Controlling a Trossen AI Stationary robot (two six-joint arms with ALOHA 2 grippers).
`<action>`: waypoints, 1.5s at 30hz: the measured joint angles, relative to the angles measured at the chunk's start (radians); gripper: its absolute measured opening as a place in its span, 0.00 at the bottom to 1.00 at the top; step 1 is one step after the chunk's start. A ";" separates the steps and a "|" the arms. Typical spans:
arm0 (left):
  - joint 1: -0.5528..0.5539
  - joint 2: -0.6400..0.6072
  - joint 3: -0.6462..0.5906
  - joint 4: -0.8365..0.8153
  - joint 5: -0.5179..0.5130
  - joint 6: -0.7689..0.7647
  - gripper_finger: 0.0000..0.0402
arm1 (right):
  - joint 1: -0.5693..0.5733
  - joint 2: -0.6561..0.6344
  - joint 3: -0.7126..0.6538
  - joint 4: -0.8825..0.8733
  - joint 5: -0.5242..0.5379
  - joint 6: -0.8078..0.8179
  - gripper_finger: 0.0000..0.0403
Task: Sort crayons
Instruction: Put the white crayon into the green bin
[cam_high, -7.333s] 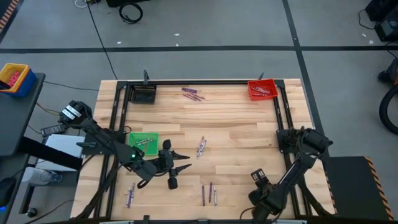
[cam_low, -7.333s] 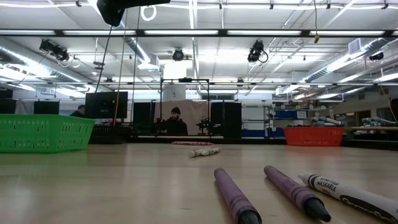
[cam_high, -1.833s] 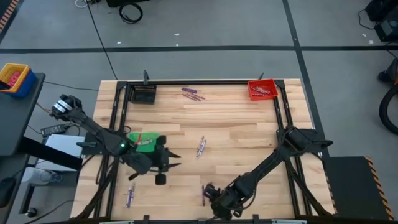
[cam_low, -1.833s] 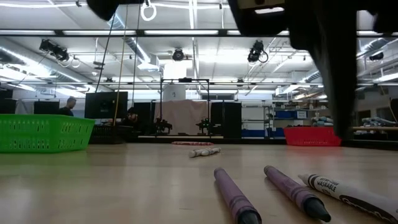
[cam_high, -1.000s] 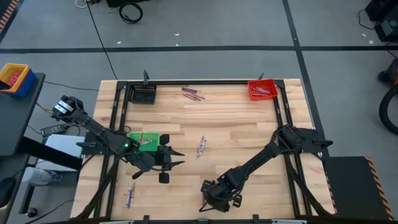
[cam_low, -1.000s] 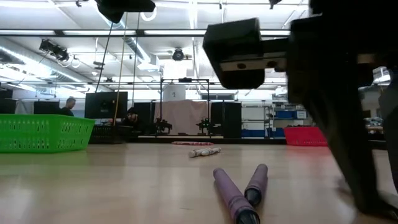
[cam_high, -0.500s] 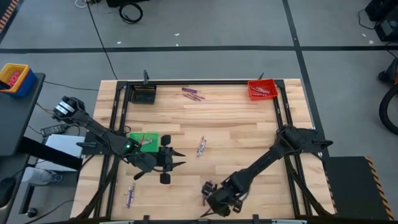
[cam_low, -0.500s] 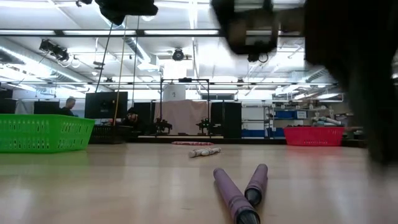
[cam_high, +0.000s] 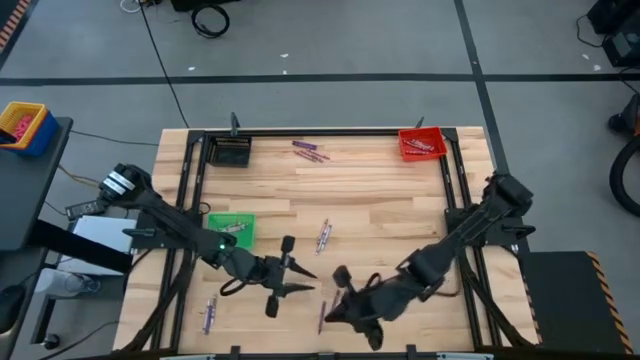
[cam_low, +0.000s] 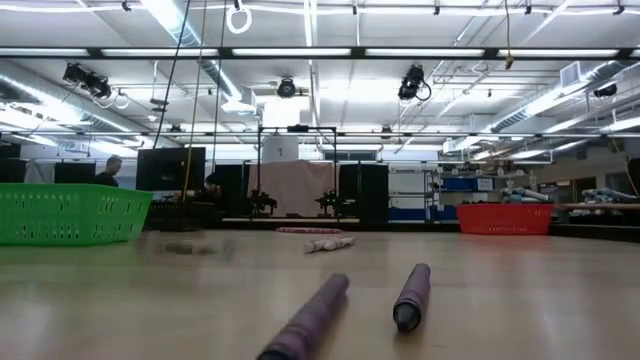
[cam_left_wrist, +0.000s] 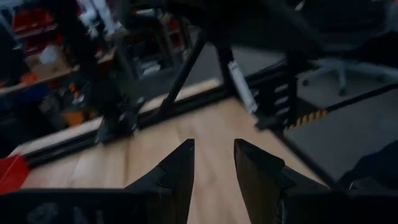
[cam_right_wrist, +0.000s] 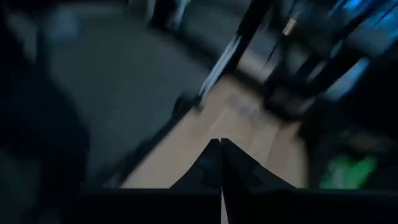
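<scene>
The right tool (cam_high: 332, 310) sits high over the bench's (cam_high: 400, 215) near edge, its fingers clenched together with nothing seen between them, and purple crayons (cam_high: 322, 318) lie on the bench below it. The left tool (cam_high: 300, 280), fingers released and empty, hovers near it, with the green bin (cam_high: 232, 229) close behind.

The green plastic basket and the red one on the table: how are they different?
The green plastic basket sits on the table's left side, close to the left gripper; the red plastic basket sits in the far right corner, away from both arms. From above, the green one holds a few pale sticks, and the red one holds reddish sticks. Both are small, open-topped, rectangular baskets resting on the wooden table.
</scene>
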 joint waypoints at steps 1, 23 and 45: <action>0.000 0.012 0.000 0.021 0.001 0.006 0.31 | 0.007 -0.018 -0.020 0.050 0.035 -0.002 0.01; 0.190 0.061 0.000 -0.442 -0.143 -0.483 0.31 | -0.180 -0.039 -0.344 0.022 0.295 0.824 0.06; 0.378 0.359 0.018 -0.325 -0.146 -0.872 0.31 | -0.203 -0.039 -0.480 0.181 0.353 0.912 0.20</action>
